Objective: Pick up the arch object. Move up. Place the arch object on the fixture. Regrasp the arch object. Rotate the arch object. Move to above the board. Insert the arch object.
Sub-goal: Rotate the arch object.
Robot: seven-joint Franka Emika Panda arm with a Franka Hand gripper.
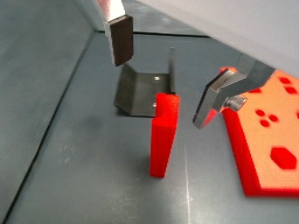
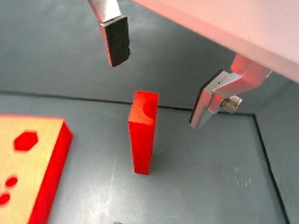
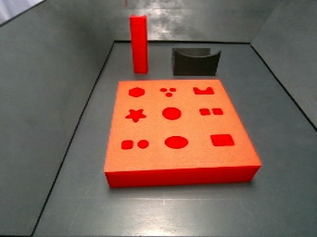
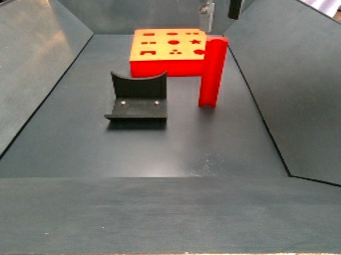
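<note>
The arch object (image 1: 163, 136) (image 2: 142, 136) is a slim bright red bar that stands upright on the grey floor, seen in both side views (image 3: 139, 43) (image 4: 210, 72). My gripper (image 1: 163, 90) (image 2: 156, 92) hangs open above its top end, one finger on each side, touching nothing. Only its fingertips (image 4: 205, 12) show at the upper edge of a side view. The dark fixture (image 1: 142, 92) (image 3: 196, 61) (image 4: 138, 100) stands on the floor right beside the bar, with nothing on it. The red-orange board (image 3: 173, 125) (image 4: 167, 48) (image 1: 271, 131) (image 2: 30, 166) lies flat nearby with its cutouts up.
Sloped grey walls (image 3: 74, 56) (image 4: 286, 90) enclose the floor on the sides and behind the bar and fixture. The board takes up much of the floor's middle.
</note>
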